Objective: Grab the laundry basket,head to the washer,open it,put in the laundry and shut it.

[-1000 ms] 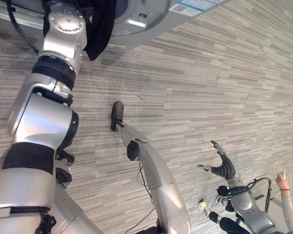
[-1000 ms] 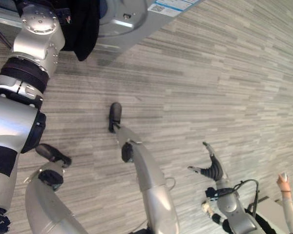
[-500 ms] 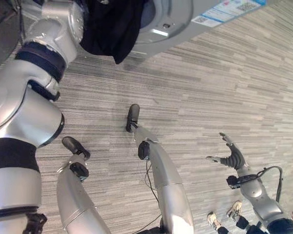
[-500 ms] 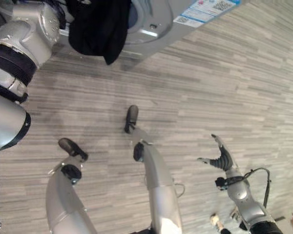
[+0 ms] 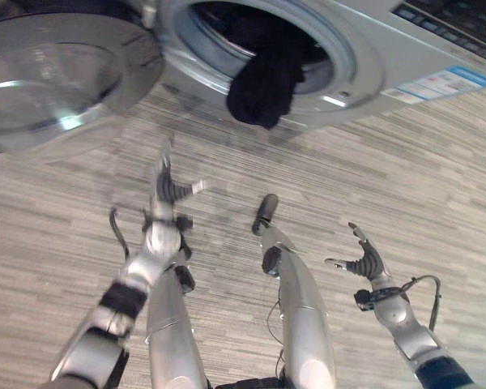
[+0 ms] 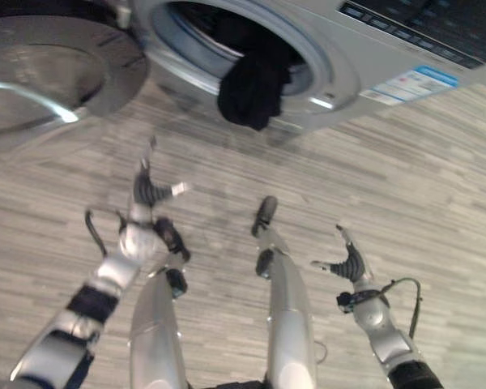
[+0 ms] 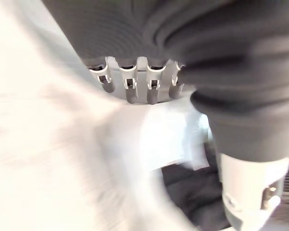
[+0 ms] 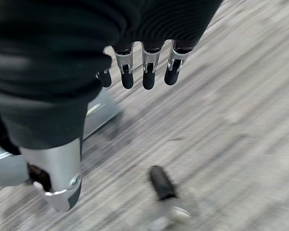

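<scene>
The washer (image 5: 364, 65) stands ahead with its round door (image 5: 57, 81) swung wide open to the left. A black garment (image 5: 263, 85) hangs half out of the drum opening, draped over its lower rim. My left hand (image 5: 168, 193) is below the door and left of the garment, apart from it, with straight spread fingers (image 7: 130, 89) that hold nothing. Past that hand in its wrist view lies dark cloth (image 7: 192, 192). My right hand (image 5: 364, 261) hovers low on the right over the floor, its fingers (image 8: 147, 72) relaxed and empty.
Grey striped carpet (image 5: 405, 162) covers the floor in front of the washer. The washer's dark control panel (image 5: 454, 20) and a white-blue label (image 5: 437, 83) sit at the upper right. The open door juts out on the left.
My left arm has come down out of the washer's opening, and its hand is off the black garment, which stays hanging from the drum. The camera has tilted up toward the washer.
</scene>
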Robot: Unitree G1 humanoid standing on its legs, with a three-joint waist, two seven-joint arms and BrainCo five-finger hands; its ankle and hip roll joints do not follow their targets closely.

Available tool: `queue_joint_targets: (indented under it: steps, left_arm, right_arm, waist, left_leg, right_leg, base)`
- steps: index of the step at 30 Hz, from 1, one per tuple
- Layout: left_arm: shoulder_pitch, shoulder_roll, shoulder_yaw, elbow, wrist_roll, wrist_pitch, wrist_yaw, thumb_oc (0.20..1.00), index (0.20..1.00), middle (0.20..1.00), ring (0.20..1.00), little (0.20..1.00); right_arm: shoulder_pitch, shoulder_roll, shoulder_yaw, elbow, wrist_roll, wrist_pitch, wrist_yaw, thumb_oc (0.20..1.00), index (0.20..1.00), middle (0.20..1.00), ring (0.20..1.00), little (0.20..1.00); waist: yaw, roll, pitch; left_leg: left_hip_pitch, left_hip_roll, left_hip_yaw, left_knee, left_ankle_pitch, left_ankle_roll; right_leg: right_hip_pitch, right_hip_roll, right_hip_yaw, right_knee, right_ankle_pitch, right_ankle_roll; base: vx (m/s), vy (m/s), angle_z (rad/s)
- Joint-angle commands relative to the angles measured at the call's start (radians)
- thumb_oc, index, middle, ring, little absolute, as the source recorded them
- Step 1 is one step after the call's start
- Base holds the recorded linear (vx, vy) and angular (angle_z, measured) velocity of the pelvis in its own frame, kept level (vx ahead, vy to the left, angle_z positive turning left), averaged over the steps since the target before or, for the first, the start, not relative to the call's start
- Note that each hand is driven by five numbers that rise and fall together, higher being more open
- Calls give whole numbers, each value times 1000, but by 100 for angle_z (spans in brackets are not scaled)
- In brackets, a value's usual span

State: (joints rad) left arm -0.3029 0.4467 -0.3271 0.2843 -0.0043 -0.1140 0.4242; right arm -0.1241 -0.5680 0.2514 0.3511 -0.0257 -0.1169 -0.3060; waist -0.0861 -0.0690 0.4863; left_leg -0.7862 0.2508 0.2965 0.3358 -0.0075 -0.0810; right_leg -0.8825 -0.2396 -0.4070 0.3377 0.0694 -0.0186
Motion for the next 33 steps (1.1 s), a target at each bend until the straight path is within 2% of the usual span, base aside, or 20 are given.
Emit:
queue_joint_targets:
  steps: [1,2,4,5,7,8,9,11,12,16,22,23,28,33]
  left_arm:
    - [-31,11,-25,-67,-52,-79,-97,1000,1000,1000,1000,1000]
    - [63,38,-47,-98,-69,-80,-147,1000,1000,1000,1000,1000]
    - [111,50,-31,-113,-94,-72,-168,1000,1000,1000,1000,1000]
    - [177,69,-36,-130,-125,-71,-202,1000,1000,1000,1000,1000]
    - [200,87,-35,-156,-135,-69,-216,1000,1000,1000,1000,1000]
    - [233,106,-39,-190,-168,-72,-240,1000,1000,1000,1000,1000]
    - [233,108,-35,-193,-170,-70,-241,1000,1000,1000,1000,1000]
    - [256,135,-39,-240,-199,-77,-261,1000,1000,1000,1000,1000]
    - [259,142,-35,-253,-202,-73,-265,1000,1000,1000,1000,1000]
    - [273,147,-25,-283,-209,-75,-268,1000,1000,1000,1000,1000]
    - [285,153,-12,-323,-221,-79,-273,1000,1000,1000,1000,1000]
    - [295,166,1,-339,-219,-83,-277,1000,1000,1000,1000,1000]
    - [297,160,21,-343,-216,-71,-273,1000,1000,1000,1000,1000]
    - [292,156,22,-336,-223,-68,-273,1000,1000,1000,1000,1000]
  right_arm:
    - [-28,-73,-54,45,-17,29,-48,1000,1000,1000,1000,1000]
    - [-142,-79,-45,124,-7,44,-73,1000,1000,1000,1000,1000]
    - [-203,-72,-31,169,5,45,-83,1000,1000,1000,1000,1000]
    - [-299,-72,-28,264,33,61,-107,1000,1000,1000,1000,1000]
    - [-360,-69,-17,328,57,58,-118,1000,1000,1000,1000,1000]
    - [-461,-70,-11,454,100,63,-133,1000,1000,1000,1000,1000]
    - [-473,-69,-5,467,104,58,-133,1000,1000,1000,1000,1000]
    - [-615,-73,22,651,167,63,-132,1000,1000,1000,1000,1000]
    - [-660,-74,27,729,200,56,-126,1000,1000,1000,1000,1000]
    - [-760,-73,13,871,278,55,-115,1000,1000,1000,1000,1000]
    - [-829,-117,-22,955,344,53,-113,1000,1000,1000,1000,1000]
    - [-853,-155,-28,979,349,61,-116,1000,1000,1000,1000,1000]
    - [-847,-219,-73,1059,405,73,-100,1000,1000,1000,1000,1000]
    - [-816,-253,-101,1058,436,67,-89,1000,1000,1000,1000,1000]
  waist:
    - [6,65,-12]
    - [41,84,-9]
    - [47,90,-8]
    - [74,106,-12]
    - [82,114,-13]
    - [114,132,-16]
    - [111,133,-14]
    - [155,159,-13]
    - [164,169,-10]
    - [209,200,-4]
    - [243,228,-9]
    - [256,234,-9]
    - [255,237,-9]
    - [250,232,-13]
  left_leg:
    - [-67,16,-41,38,-32,-1]
    - [-74,-1,-55,25,-21,4]
    - [-74,-11,-64,11,-13,6]
    - [-72,-31,-74,-18,2,8]
    - [-68,-43,-83,-36,12,9]
    - [-69,-64,-100,-59,29,10]
    - [-69,-65,-102,-62,31,10]
    - [-72,-92,-125,-94,50,12]
    - [-76,-100,-136,-103,57,12]
    - [-106,-124,-160,-114,73,15]
    - [-160,-144,-181,-108,75,19]
    - [-175,-146,-184,-108,77,20]
    - [-204,-146,-180,-99,74,20]
    - [-213,-142,-176,-95,70,19]
  right_leg:
    - [22,52,4,-86,-74,85]
    - [25,41,-6,-83,-74,84]
    - [29,35,-14,-84,-74,85]
    - [38,22,-34,-89,-77,85]
    - [45,16,-43,-92,-77,86]
    - [51,5,-59,-87,-82,84]
    - [52,4,-61,-87,-82,84]
    - [54,-12,-85,-78,-93,83]
    - [54,-19,-94,-71,-99,82]
    - [35,-44,-116,-36,-124,78]
    - [-11,-69,-130,12,-149,76]
    - [-23,-75,-131,26,-156,77]
    - [-50,-79,-126,48,-166,75]
    - [-63,-78,-118,56,-168,77]
  base:
    - [6,33,42]
    - [12,38,36]
    - [10,41,31]
    - [11,27,21]
    - [18,47,28]
    - [19,50,33]
    - [18,52,37]
    - [13,28,37]
    - [13,8,22]
    - [14,4,28]
    - [13,14,20]
    - [19,10,10]
    - [18,21,6]
    - [14,7,-2]
